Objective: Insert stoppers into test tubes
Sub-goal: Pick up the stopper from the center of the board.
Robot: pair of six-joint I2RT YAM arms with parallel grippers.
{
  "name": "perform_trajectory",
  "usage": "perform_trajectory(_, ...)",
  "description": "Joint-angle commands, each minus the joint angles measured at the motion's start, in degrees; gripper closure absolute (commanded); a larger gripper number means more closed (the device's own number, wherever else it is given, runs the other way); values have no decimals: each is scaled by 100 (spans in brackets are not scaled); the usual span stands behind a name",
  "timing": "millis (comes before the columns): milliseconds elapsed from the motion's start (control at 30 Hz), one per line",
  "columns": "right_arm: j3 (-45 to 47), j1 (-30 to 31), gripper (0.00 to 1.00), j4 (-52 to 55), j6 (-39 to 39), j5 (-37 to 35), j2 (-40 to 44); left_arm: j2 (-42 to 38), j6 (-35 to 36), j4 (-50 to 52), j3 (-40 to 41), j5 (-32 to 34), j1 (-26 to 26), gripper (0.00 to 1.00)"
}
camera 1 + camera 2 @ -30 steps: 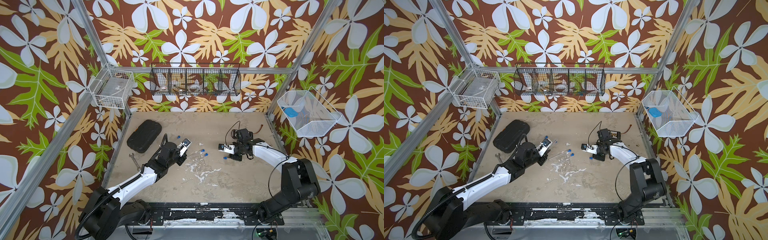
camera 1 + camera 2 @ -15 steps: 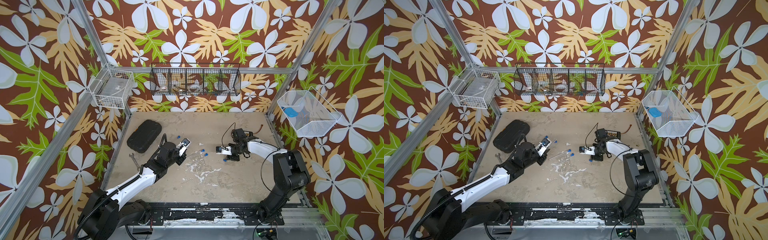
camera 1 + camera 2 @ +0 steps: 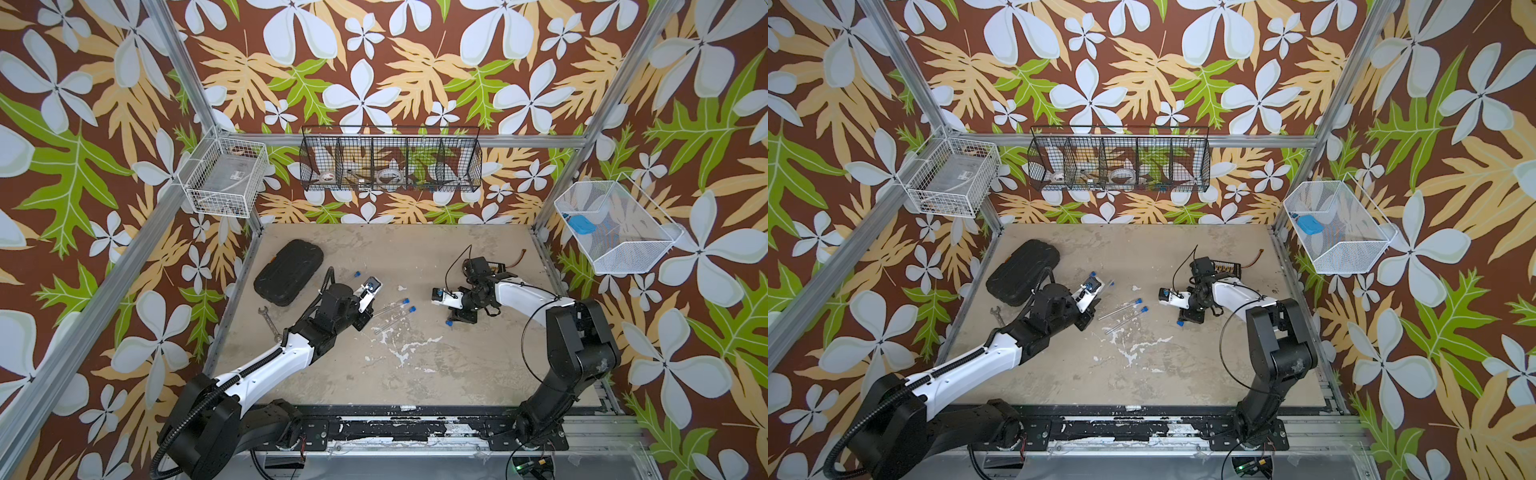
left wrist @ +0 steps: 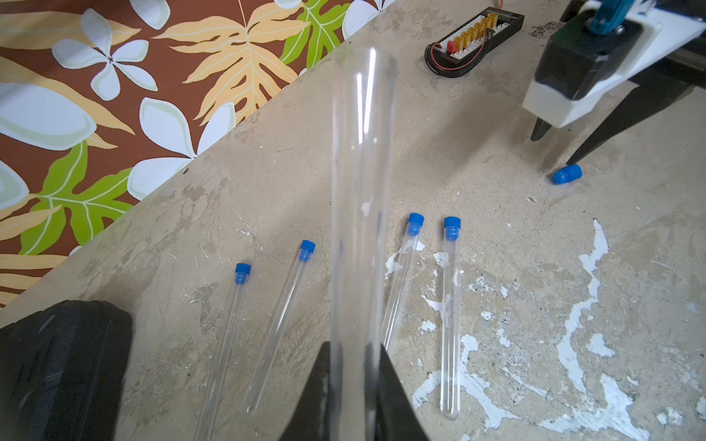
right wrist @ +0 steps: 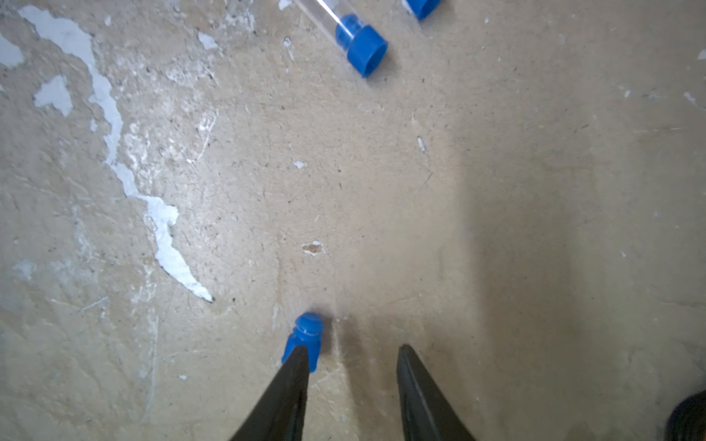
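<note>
My left gripper (image 4: 353,347) is shut on a clear, unstoppered test tube (image 4: 361,183) that sticks out ahead of the jaws, above the table. Several test tubes with blue stoppers in them lie below it, among them one (image 4: 450,305) and another (image 4: 282,317); two of their stoppers (image 3: 412,309) show in a top view. A loose blue stopper (image 5: 305,336) (image 3: 449,322) lies on the table. My right gripper (image 5: 353,349) is open and low over the table, and one fingertip (image 5: 300,357) covers part of that stopper. Nothing is between its fingers.
A black case (image 3: 289,272) and a grey wrench (image 3: 268,320) lie at the table's left. A connector board (image 4: 473,38) sits near the back right. Wire baskets (image 3: 390,160) hang on the walls, and the right one holds a flat light-blue object (image 3: 582,224).
My right arm has swung its elbow inward and its gripper has shifted slightly left, down at the loose stopper. The left arm with its tube has not moved.
</note>
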State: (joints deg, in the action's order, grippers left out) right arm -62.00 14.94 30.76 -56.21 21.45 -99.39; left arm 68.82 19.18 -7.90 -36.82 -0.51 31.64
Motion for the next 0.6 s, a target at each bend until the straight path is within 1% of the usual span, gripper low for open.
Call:
perform_trajectory(0,75,-7,58,168,346,201,132,0,-20,-148,-45,-43,-17,100)
perform_trajectory(267,346,6,58,-14,611,64,211,52,-57,-221,-22,-102,-18,100)
perform_trajectory(567,322,9,60,-102,484,-135,5,31,-50,-212,-17,-82,-18,100)
